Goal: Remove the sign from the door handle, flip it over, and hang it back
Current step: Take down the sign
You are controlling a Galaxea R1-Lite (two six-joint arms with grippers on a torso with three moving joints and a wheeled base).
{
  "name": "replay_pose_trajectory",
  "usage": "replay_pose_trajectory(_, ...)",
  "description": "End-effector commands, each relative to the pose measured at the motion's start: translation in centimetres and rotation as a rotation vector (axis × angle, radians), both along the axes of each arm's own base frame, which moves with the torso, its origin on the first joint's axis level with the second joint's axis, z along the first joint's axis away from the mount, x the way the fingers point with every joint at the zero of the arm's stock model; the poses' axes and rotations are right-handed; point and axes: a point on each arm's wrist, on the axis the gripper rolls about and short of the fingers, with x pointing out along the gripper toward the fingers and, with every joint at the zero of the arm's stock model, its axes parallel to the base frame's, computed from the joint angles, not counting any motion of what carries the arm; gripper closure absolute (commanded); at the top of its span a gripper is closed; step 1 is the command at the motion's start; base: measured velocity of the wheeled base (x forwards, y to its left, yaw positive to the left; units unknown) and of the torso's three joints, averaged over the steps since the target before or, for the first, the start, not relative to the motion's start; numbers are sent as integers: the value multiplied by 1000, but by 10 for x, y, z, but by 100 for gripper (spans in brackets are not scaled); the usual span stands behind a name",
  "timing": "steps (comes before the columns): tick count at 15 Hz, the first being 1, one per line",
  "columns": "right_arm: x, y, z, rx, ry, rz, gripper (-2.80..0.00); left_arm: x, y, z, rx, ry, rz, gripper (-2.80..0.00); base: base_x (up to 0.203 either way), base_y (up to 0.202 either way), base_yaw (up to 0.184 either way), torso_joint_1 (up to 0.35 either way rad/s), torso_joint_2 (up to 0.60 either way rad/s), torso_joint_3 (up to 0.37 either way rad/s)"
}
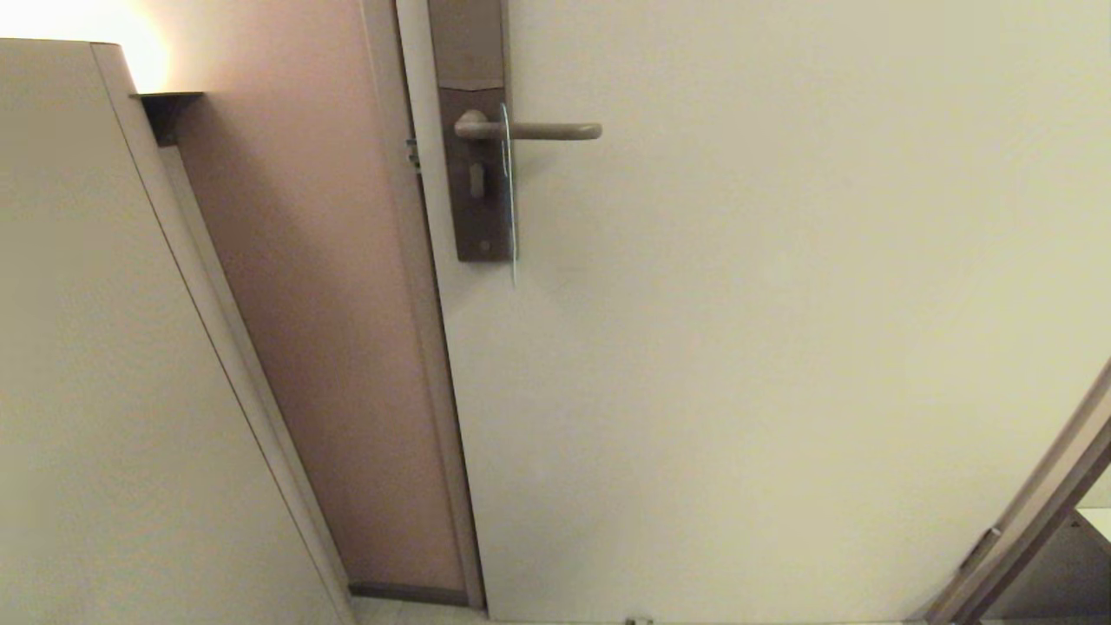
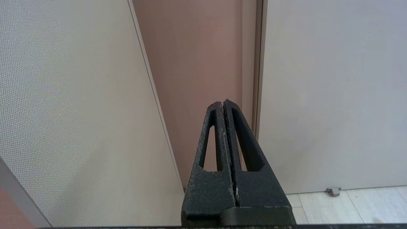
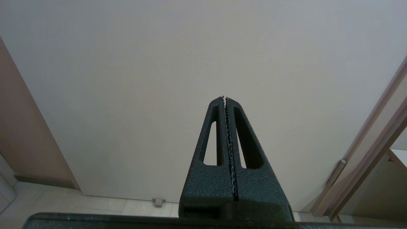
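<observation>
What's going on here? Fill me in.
Nothing is being handled yet. The sign hangs edge-on from the door handle, close to the backplate. The left gripper and right gripper are both shut and empty, low down facing the door, neither near the handle.

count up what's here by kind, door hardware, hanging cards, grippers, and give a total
door handle: 1
backplate: 1
sign, hanging edge-on from the handle: 1
grippers: 2, left gripper and right gripper, both shut and holding nothing
door stop on the floor: 1
total: 6
</observation>
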Motion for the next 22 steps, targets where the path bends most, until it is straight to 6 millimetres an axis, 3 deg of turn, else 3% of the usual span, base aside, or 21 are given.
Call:
replay_pose_trajectory(1,0,0,0,0,0,1,0,0,0,0,2,1,-1,0,0,0,0,0,0,0)
replay_pose_trajectory(22,0,0,0,0,0,1,0,0,0,1,10,4,-3,0,0,0,0,0,0,0)
